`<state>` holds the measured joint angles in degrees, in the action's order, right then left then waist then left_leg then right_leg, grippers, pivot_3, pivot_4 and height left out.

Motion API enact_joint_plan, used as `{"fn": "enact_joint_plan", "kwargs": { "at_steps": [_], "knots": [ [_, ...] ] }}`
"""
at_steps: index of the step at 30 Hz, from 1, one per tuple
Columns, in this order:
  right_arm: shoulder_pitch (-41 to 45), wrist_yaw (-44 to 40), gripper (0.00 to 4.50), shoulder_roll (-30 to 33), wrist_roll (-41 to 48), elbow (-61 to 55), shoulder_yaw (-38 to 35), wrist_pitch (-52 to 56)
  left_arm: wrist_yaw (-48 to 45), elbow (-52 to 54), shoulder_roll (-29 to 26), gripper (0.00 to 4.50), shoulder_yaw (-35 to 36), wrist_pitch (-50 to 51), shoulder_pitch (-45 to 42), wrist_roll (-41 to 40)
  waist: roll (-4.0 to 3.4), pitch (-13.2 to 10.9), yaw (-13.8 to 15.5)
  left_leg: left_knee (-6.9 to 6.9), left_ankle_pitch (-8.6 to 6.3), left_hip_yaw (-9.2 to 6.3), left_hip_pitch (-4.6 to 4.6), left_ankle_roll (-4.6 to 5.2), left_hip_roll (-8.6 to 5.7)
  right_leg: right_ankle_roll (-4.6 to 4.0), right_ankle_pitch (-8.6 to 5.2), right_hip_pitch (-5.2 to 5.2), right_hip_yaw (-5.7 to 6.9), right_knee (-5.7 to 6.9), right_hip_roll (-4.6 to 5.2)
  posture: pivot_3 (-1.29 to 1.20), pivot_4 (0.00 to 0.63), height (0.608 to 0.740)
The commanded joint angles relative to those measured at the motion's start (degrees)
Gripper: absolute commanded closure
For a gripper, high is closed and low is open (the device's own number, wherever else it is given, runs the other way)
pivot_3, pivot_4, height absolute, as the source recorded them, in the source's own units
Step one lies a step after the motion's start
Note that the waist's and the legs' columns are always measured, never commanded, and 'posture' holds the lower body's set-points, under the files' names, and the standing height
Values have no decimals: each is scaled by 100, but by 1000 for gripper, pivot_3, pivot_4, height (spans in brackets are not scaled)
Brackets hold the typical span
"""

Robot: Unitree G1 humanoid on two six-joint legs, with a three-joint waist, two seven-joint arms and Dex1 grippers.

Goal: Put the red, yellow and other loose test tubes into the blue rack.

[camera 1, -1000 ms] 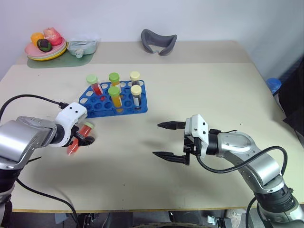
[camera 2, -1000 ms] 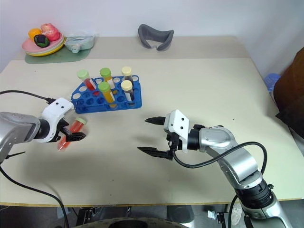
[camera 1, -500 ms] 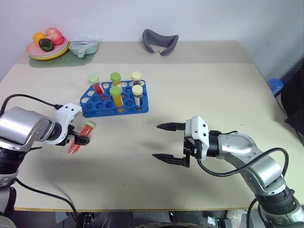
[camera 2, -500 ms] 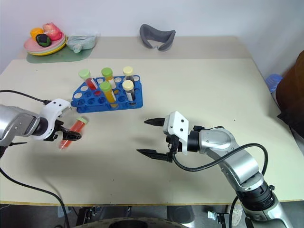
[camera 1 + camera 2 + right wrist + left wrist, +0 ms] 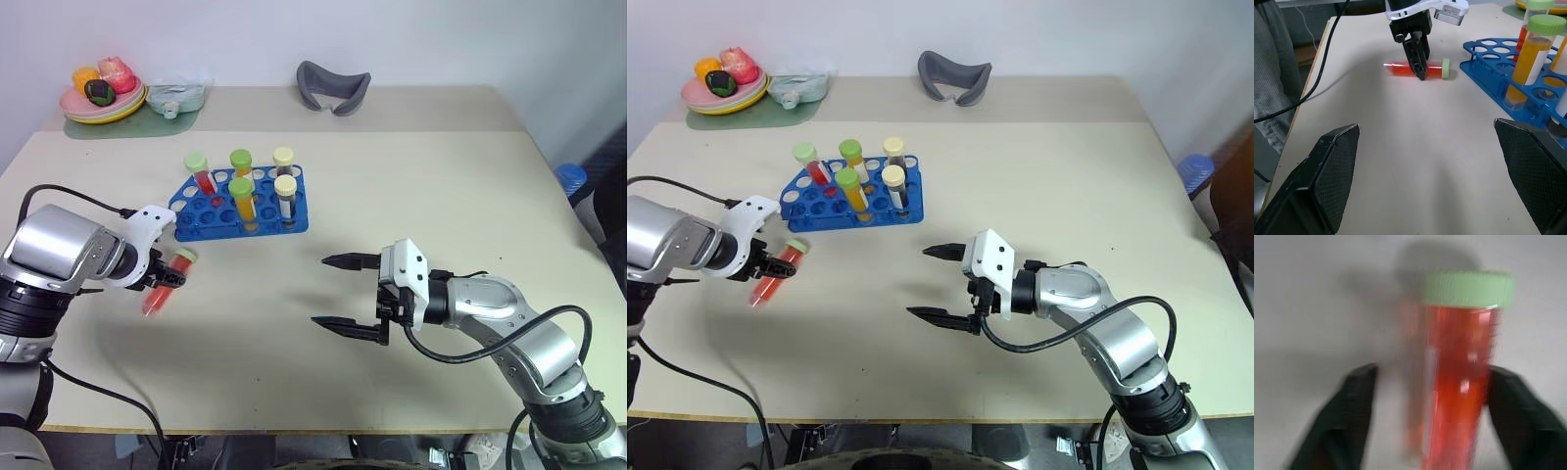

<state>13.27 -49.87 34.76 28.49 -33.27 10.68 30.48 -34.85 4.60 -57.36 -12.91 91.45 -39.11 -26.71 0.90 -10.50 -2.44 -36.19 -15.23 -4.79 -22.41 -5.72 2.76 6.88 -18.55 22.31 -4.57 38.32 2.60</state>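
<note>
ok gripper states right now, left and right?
Left gripper: around the red tube lying on the table; grip cannot be told.
Right gripper: open, empty.

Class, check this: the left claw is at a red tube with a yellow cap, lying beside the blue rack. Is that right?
Not quite. The red tube has a green cap, not yellow; the left wrist view shows it plainly. The rest holds: the left claw is at the tube, which lies beside the blue rack.

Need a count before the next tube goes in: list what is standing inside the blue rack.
The blue rack holds five capped tubes: a red-filled one, two orange-filled ones, and two cream-capped ones. Many holes are open. Some tubes' lower ends are visible through the rack's open side.
</note>
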Motion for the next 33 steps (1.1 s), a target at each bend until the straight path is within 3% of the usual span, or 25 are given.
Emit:
{"fn": "enact_joint_plan", "kwargs": {
  "at_steps": [1, 2, 3, 9, 13, 17, 20, 23, 26, 30, 33],
  "knots": [
    [-39, 9, 0, -52, 119, -158, -37, -35, -21, 1, 24, 3280, -142, 70, 10, -8, 0, 0, -2, 0, 0, 0, 0, 0, 0, 0, 0, 0, 0, 0, 0, 0, 150, 740],
    [-40, 9, 0, -53, 121, -156, -38, -33, -25, 19, 14, 3655, -135, 69, 23, -11, 0, 0, -5, 0, 0, 0, 0, 0, 0, 0, 0, 0, 0, 0, 0, 0, 150, 740],
    [-40, 8, 0, -54, 123, -155, -37, -32, -41, 59, -17, 3729, -126, 61, 46, -23, 0, 0, -5, 0, 0, 0, 0, 0, 0, 0, 0, 0, 0, 0, 0, 0, 150, 740],
    [-36, -8, 0, -45, 120, -158, -33, -32, -24, 146, -190, 3729, 276, 92, 236, -50, 1, -1, -20, 1, 0, 0, -1, 0, 0, 0, 0, 2, -1, -1, 0, 0, 150, 740],
    [-165, -2, 0, 6, 167, -263, -97, -13, 231, 238, -258, 3729, 1618, 72, 578, 83, 5, -4, -38, 4, 0, 0, -3, 1, 2, 0, 0, 9, -1, 0, -3, 0, 150, 740],
    [-249, 33, 0, 33, 224, -306, -180, 12, 550, 1320, 242, 3729, 3454, -1677, 1271, 268, 11, -7, -2, 2, 0, -1, -12, -1, 3, 0, 0, 13, 2, 0, 2, 0, 150, 740],
    [-179, 93, 0, 19, 200, -161, -295, -34, 904, 1837, 965, 3729, 4197, -3149, 1532, 433, 11, -6, 59, -1, 1, 0, -11, -3, 2, 0, 0, 2, 6, -9, 9, 0, 150, 740],
    [-42, 153, 0, -43, 141, 19, -300, -72, 1262, 2128, 1758, 3729, 4199, -4403, 1711, 611, 11, -3, 92, -2, 1, 2, -10, -3, 0, 1, 1, -1, 4, -15, 10, 0, 150, 740],
    [69, 173, 0, -114, 91, 155, -224, -104, 1540, 2086, 2318, 3729, 3553, -5852, 2116, 1250, 13, -1, 105, -1, 1, 3, -8, -2, 1, 1, 2, 1, 2, -12, 7, 0, 150, 740],
    [138, 198, 0, -175, 24, 238, -170, -154, 2167, 1525, 3476, 3729, 3157, -7379, 2402, 1623, 15, 0, 148, -1, 1, 6, -9, -2, 0, 1, 2, 1, 0, -15, 8, 0, 150, 740],
    [123, 234, 0, -182, 2, 212, -177, -150, 2300, 988, 3900, 3729, 2842, -8536, 2574, 1988, 17, 1, 146, -2, 0, 6, -10, -1, 0, 1, 2, 1, 0, -16, 8, 0, 150, 740]
  ]
}}
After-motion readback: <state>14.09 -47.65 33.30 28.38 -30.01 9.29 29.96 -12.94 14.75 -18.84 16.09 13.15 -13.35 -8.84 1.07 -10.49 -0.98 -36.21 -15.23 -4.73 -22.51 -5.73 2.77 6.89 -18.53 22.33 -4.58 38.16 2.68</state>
